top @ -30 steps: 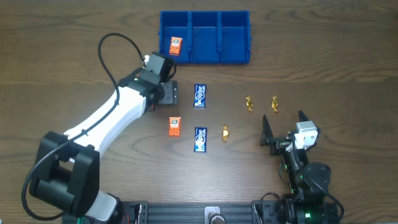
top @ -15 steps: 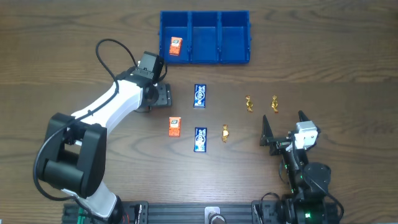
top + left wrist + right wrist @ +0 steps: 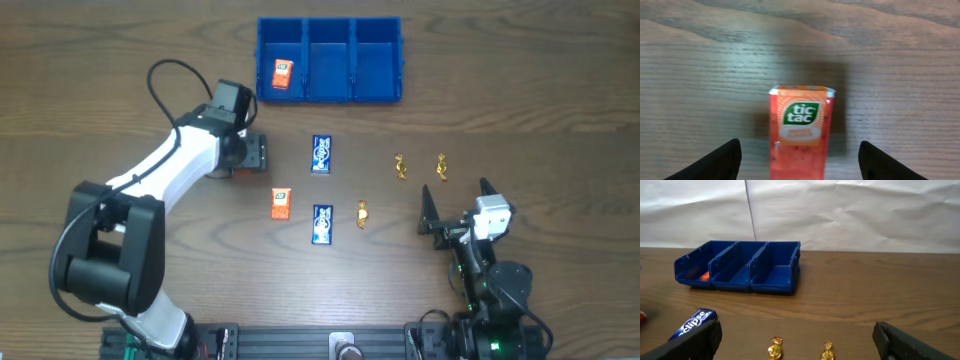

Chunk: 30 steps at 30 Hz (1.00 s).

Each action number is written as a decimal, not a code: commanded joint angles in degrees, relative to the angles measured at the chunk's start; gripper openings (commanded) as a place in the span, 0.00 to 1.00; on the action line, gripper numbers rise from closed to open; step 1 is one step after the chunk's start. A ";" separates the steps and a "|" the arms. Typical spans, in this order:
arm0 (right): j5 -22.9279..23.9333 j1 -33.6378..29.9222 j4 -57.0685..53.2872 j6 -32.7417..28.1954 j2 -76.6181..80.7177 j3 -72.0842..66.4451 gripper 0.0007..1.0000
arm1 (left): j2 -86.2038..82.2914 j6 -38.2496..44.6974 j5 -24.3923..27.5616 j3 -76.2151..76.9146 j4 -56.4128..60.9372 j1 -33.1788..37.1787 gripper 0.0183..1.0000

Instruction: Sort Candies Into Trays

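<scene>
An orange candy box (image 3: 801, 125) lies flat on the wood between the spread fingers of my left gripper (image 3: 799, 157), which is open just over it. From above, this gripper (image 3: 252, 152) sits left of the upper blue pack (image 3: 321, 154). A second orange box (image 3: 281, 203) lies beside the lower blue pack (image 3: 321, 224). Another orange box (image 3: 282, 73) rests in the left compartment of the blue tray (image 3: 330, 99). Three gold candies (image 3: 400, 166) (image 3: 441, 166) (image 3: 362, 213) lie at the right. My right gripper (image 3: 457, 205) stands open near its base, holding nothing.
In the right wrist view the blue tray (image 3: 774, 282) stands at the table's far edge before a white backdrop, with a blue pack (image 3: 692, 322) and two gold candies (image 3: 775, 347) (image 3: 827, 351) nearer. A black cable (image 3: 170, 75) loops behind the left arm.
My left gripper has shifted leftwards, away from the upper blue pack, staying open. The right arm and the candies have not moved.
</scene>
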 commanded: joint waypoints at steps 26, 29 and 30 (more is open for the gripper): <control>0.28 0.33 -0.31 0.52 -0.24 -0.13 1.00 | 1.51 -0.02 1.60 0.68 1.62 -0.02 0.33; 0.28 0.33 -0.31 0.52 -0.24 -0.13 1.00 | -4.48 -2.32 -0.13 3.34 0.04 -0.90 0.33; 0.28 0.33 -0.31 0.52 -0.24 -0.13 1.00 | -6.64 -2.69 -0.96 5.22 -1.20 -1.25 0.33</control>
